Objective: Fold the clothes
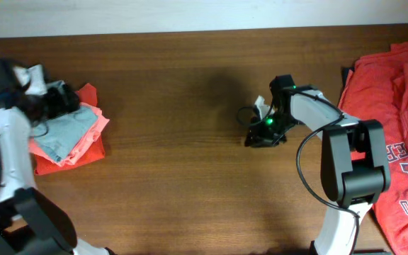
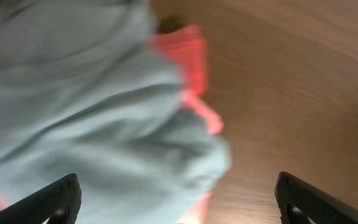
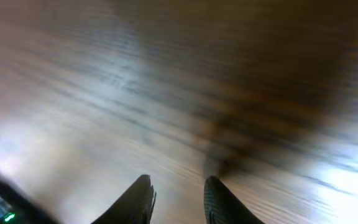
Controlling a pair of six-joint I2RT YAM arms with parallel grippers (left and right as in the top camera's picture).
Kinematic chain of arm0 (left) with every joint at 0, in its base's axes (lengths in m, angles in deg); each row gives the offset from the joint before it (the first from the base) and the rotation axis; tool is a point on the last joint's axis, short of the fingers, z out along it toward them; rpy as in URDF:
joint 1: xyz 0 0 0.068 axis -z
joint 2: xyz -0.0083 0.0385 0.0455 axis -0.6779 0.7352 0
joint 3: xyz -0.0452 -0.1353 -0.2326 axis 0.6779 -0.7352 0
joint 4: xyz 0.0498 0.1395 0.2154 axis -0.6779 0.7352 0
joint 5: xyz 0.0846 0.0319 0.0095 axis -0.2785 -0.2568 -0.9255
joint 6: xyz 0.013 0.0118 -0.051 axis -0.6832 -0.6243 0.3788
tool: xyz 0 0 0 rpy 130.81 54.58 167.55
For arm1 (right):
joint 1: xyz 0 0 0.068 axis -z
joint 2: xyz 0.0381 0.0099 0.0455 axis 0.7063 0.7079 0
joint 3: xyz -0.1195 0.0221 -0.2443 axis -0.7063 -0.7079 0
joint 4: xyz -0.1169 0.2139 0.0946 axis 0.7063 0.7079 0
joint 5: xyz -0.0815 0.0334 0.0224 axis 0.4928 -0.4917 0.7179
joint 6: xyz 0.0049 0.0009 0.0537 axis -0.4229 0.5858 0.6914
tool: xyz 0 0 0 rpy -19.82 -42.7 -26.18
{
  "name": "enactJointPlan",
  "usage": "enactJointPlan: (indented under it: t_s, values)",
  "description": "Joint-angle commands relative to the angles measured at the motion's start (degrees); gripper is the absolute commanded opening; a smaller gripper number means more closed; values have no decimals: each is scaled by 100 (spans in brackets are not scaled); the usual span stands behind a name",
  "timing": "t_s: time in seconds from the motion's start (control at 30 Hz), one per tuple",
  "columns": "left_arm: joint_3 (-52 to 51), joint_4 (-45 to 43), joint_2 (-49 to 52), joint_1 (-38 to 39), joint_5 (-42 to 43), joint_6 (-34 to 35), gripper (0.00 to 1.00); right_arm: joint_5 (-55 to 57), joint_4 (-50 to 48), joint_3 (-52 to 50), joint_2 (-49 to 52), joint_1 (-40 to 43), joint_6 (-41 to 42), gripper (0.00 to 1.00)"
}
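A folded stack sits at the table's left: a grey-blue garment on top of a pink one and an orange-red one. My left gripper hovers over the stack's back edge. In the left wrist view its fingers are wide apart and empty above the blurred grey-blue garment, with pink fabric showing at its edge. My right gripper is low over bare wood near the table's middle. Its fingers are slightly apart with nothing between them. A pile of unfolded red shirts lies at the right.
The brown wooden table runs the width of the view. The right arm's base and links stand beside the red pile. The left arm runs along the left edge.
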Motion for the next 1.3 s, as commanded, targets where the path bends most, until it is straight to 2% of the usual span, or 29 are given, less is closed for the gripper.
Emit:
enactJointPlan:
  t_s: [0.0, 0.17, 0.2, 0.23, 0.27, 0.4, 0.57, 0.7, 0.83, 0.9, 1.1, 1.27]
  values:
    - [131, -96, -584, 717, 219, -586, 99, 1141, 254, 855, -610, -4, -44, 33]
    - [131, -140, -861, 1799, -568, -651, 99, 1954, 634, 1788, -1073, -7, -44, 36]
    - [131, -177, -870, 1952, -732, -651, 99, 2026, 627, 1917, -1172, -7, -46, 44]
    - [131, -262, -870, 2151, -999, -647, 99, 2022, 608, 2020, -1241, -4, -46, 74]
    - [131, -299, -868, 2243, -1084, -647, 99, 2017, 608, 2096, -1279, -4, -44, 99]
    - [131, -291, -852, 2476, -1021, -640, 99, 2004, 1027, 2330, -1355, -4, -66, 99]
    - [131, 597, -944, 2490, -1010, -426, 99, 2006, 1606, 2350, -1694, -11, 4, 99]
    - [129, 990, -1427, 2490, -896, -407, 99, 2437, 1836, 2284, -2365, -17, 315, 99]
    - [-52, 1012, -2308, 2490, -914, -409, 99, 2852, 1849, 1982, -3265, -17, 551, 99]
    - [-337, 892, -2835, 2490, -914, -411, 99, 2927, 1687, 1626, -3790, -17, 612, 99]
    - [-2057, 299, -4905, 2490, -911, -330, 99, 2933, 640, -529, -6133, -28, 758, 99]
    - [-3379, -76, -6286, 2490, -911, -278, 99, 3053, 535, -1845, -8122, -26, 761, 99]
